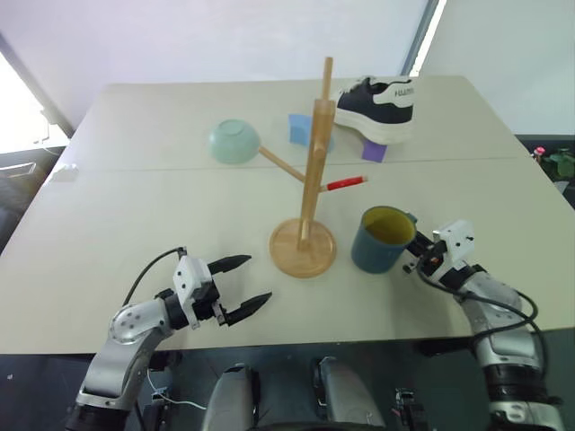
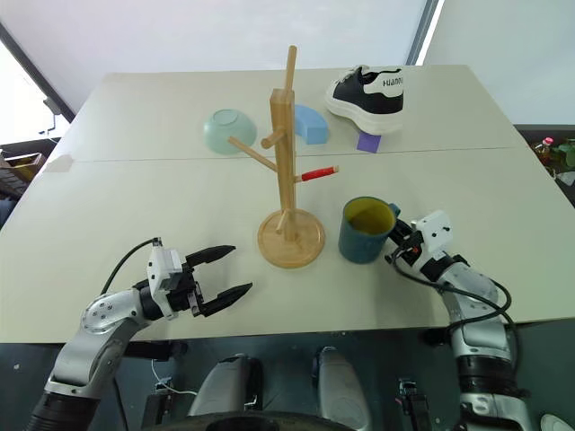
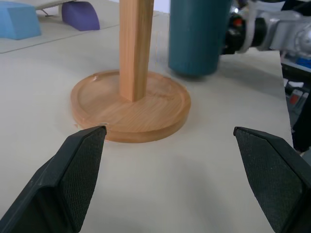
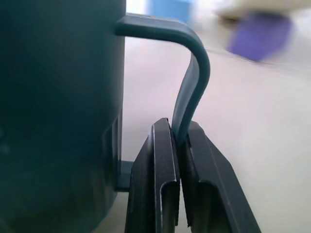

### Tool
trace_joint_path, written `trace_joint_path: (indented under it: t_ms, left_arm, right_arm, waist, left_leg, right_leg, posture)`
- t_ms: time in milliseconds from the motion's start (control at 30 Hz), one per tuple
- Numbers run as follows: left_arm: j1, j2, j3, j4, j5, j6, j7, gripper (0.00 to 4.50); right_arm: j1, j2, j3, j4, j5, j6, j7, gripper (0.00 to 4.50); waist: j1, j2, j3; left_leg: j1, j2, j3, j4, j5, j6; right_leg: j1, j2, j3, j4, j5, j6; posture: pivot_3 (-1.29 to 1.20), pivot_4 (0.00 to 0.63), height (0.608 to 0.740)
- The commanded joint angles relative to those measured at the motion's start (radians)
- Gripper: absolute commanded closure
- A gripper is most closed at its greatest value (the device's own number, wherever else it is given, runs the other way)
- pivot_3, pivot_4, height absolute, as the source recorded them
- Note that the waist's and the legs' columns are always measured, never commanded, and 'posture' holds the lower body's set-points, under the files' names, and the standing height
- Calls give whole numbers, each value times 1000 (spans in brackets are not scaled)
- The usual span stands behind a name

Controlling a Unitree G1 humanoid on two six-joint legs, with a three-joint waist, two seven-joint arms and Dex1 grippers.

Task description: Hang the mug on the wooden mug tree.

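1 mug [image 1: 384, 239], 1 mug tree [image 1: 309, 185], 1 bowl [image 1: 234, 142], 1 shoe [image 1: 380, 106], 2 foam blocks [image 2: 310, 123].

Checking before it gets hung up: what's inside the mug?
The mug shows just its mustard-yellow inner wall and looks empty; its bottom is hidden by the near rim. The right tool is shut on its handle.

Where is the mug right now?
The mug is held upright just above the table, just right of the wooden mug tree base in the head views, with the right claw shut on its handle.
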Motion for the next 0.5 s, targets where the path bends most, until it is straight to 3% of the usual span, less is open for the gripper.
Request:
trace_joint_path:
  t_ms: [33,233,500]
  left_arm:
    - [-11,20,13,-40,-17,6,-4,0]
    - [-55,26,-1,-38,-44,42,-29,0]
    - [-146,12,11,-85,-155,157,-36,0]
  right_arm:
    - [49,-114,15,-250,-48,-1,57,4461]
    - [-21,-212,-29,-410,26,136,63,4461]
    - [-195,-291,-2,-378,49,174,137,4461]
  waist:
    - [0,-1,0]
    - [0,-1,0]
    - [1,-2,1]
  left_leg:
    - [0,0,0,0,0,0]
    - [1,0,-1,6,0,0]
    - [-1,0,-2,9,0,0]
  right_leg:
    - [0,0,0,0,0,0]
    - [1,2,0,3,0,0]
    - [3,2,-1,3,0,-1]
  posture:
    - [0,150,740]
    - [0,150,740]
    - [0,150,740]
